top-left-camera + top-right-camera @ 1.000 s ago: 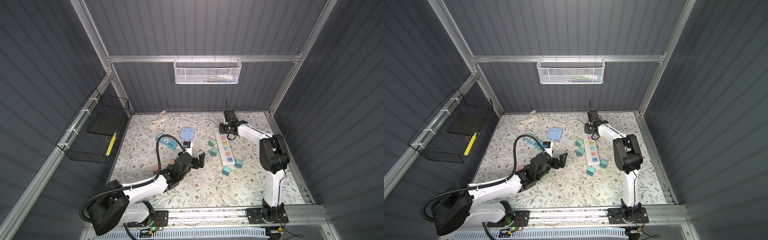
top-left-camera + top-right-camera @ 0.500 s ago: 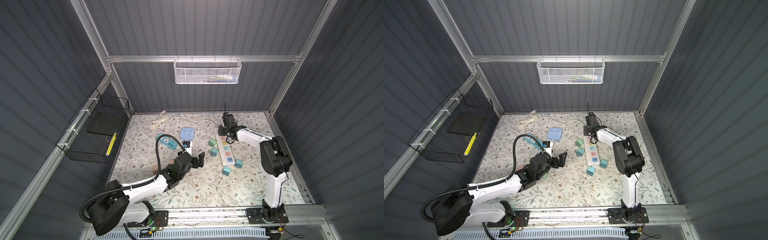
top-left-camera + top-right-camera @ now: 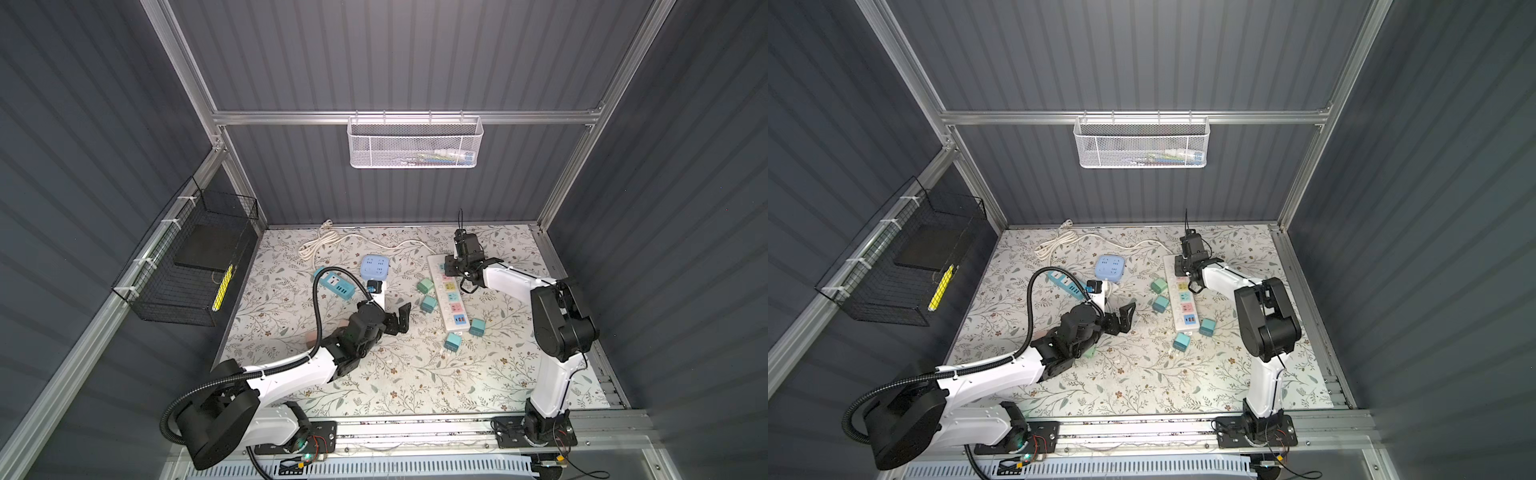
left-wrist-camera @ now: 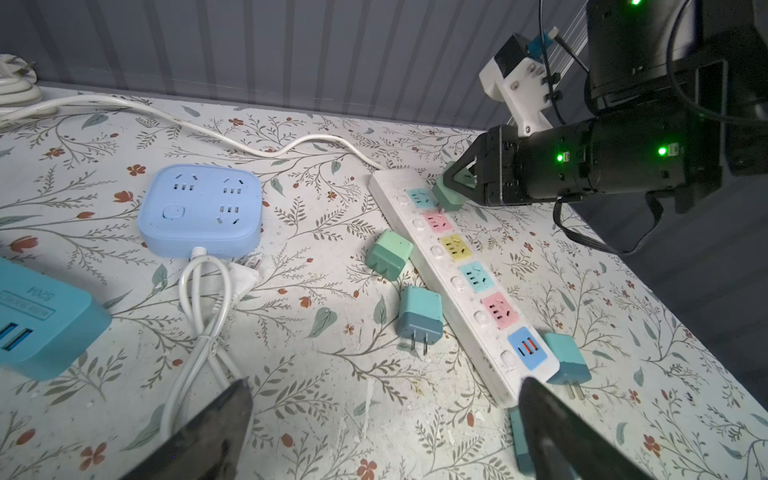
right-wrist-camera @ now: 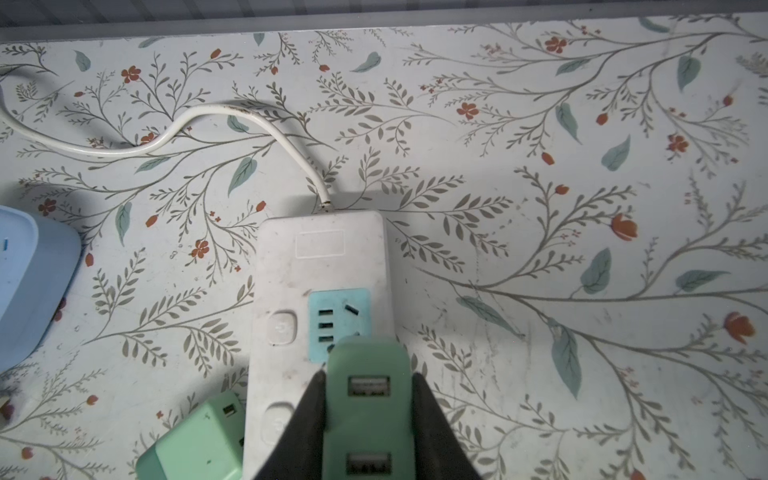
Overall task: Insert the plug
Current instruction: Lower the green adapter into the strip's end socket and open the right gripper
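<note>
**Prongs may miss the slots and shove the strip**

The right pincer [image 5: 368, 375] is clamped on the green plug [image 4: 448, 196], holding it over the cord end of the white power strip [image 5: 291, 266], at the near edge of the teal socket [image 5: 338, 320]. In the left wrist view the plug looks tilted, and its prongs are hidden, so I cannot tell whether they meet the slots.

Pressing down from this pose could land the prongs on the socket face. The plug may then twist in the grip, or the strip may skid across the counter [image 5: 540, 208], since nothing pins it. A loose green adapter [image 5: 195, 440] lies against the strip's side and could be nudged. The left pincer [image 4: 384, 384] hangs apart and empty, well away.
</note>
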